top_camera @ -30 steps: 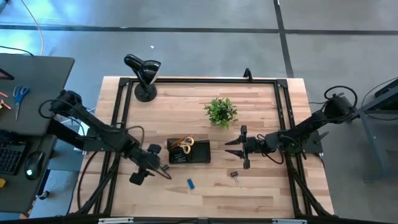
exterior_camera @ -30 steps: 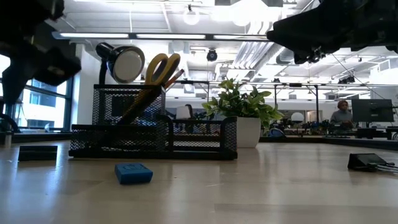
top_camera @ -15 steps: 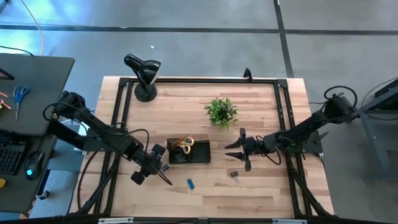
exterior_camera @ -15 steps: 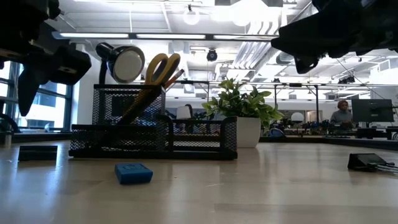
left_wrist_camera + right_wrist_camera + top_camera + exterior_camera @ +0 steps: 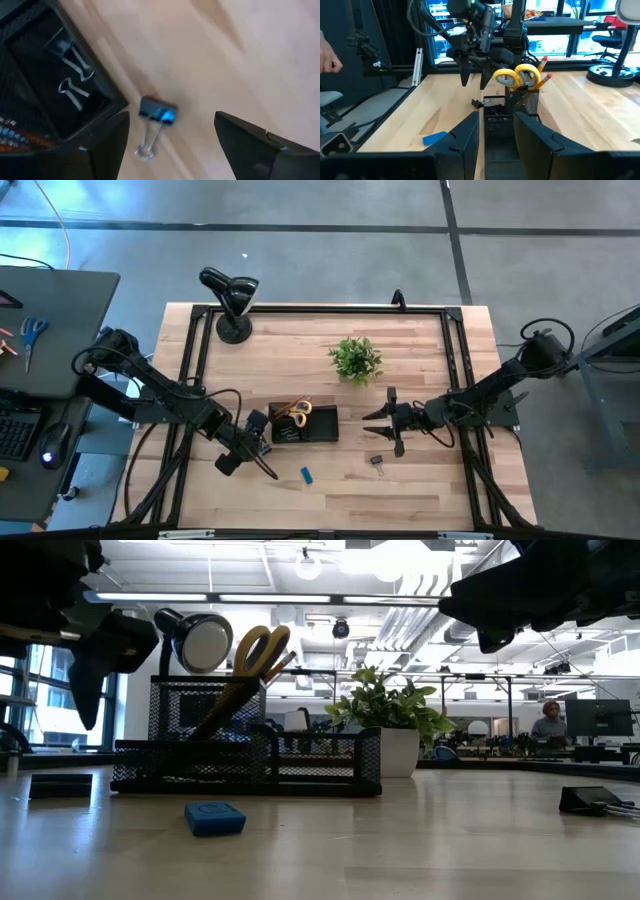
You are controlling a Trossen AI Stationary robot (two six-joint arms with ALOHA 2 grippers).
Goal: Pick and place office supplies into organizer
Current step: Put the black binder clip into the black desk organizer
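The black mesh organizer (image 5: 303, 424) sits mid-table; yellow-handled scissors (image 5: 520, 75) and pencils stand in its cup, and binder clips (image 5: 75, 82) lie in one compartment. My left gripper (image 5: 172, 145) is open above a black binder clip (image 5: 157, 111) that lies on the wood by the organizer's left corner, a finger on either side and touching nothing. A blue eraser (image 5: 307, 475) and another binder clip (image 5: 377, 464) lie nearer the table's near edge. My right gripper (image 5: 368, 423) is open, held off the table just right of the organizer (image 5: 512, 107).
A small potted plant (image 5: 355, 358) stands behind the organizer, and a black gooseneck lamp (image 5: 230, 300) stands at the far left corner. A black metal frame (image 5: 320, 308) runs around the table edges. Bare wood lies between the eraser and the near edge.
My left gripper has moved toward the table's right, closing in on the organizer's left end. My right gripper has kept still. No object has moved.
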